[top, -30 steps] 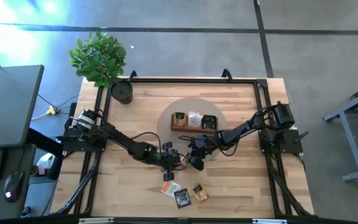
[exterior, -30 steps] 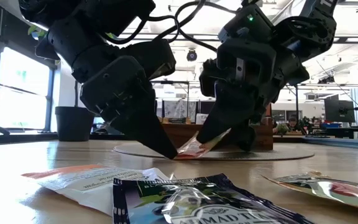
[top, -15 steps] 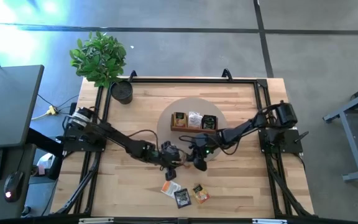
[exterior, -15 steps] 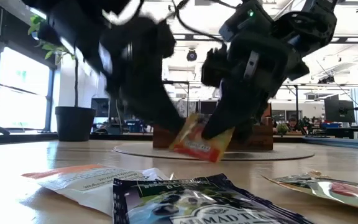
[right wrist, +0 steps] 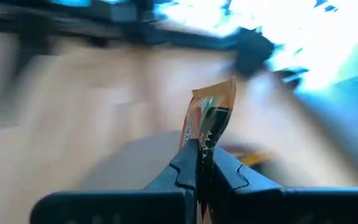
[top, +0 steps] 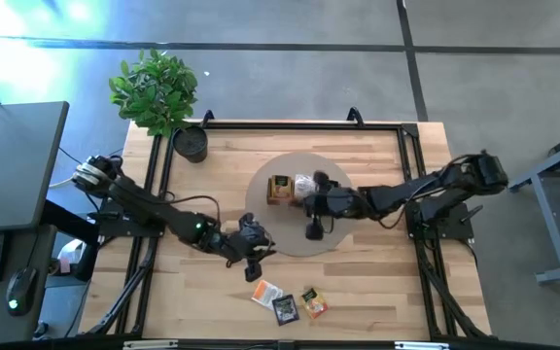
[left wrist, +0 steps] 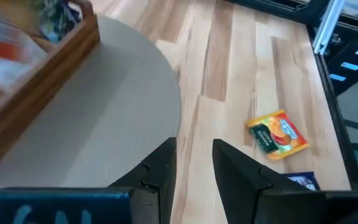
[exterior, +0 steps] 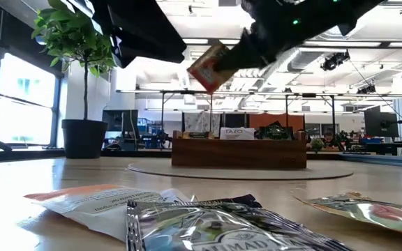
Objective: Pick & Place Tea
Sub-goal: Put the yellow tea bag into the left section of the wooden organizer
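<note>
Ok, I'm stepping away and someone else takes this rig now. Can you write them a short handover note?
Right gripper: shut on an orange tea packet, lifted well above the table, over the round mat near the wooden tray.
Left gripper: fingers slightly apart, holding nothing, raised by the mat's near-left edge.
Done: the tray already holds packets in its compartments.
Left: set the held packet in the tray, then collect the three packets lying loose at the front of the table: a white-and-orange one, a black one and a yellow-orange one.
</note>
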Available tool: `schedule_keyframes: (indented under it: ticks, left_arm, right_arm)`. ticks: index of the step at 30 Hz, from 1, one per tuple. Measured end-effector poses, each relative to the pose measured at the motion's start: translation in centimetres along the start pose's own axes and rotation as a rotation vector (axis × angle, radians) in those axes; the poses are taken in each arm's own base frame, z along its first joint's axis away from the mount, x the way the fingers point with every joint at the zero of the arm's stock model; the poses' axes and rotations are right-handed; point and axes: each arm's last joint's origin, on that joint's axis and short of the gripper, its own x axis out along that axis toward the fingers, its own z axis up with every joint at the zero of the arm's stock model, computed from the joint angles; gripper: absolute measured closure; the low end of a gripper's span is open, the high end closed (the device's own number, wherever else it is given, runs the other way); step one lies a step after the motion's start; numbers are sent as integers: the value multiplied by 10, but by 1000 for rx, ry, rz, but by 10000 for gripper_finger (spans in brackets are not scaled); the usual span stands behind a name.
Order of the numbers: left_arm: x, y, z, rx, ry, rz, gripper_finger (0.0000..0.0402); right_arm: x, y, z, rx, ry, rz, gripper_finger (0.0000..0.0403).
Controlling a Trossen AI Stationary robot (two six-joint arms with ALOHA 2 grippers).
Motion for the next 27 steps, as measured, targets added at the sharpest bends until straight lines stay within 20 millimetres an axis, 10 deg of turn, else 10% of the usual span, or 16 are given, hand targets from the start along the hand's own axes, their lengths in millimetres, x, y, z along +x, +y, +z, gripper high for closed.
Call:
schedule_keyframes:
  ticks: [15, 27]
  left_arm:
    - [17, 14, -9, 11, 64, 104, 299]
    - [18, 15, -12, 18, 95, 95, 299]
  right_arm:
    - [72, -72, -4, -117, 391, 29, 398]
    - [95, -85, -16, -254, 445, 92, 384]
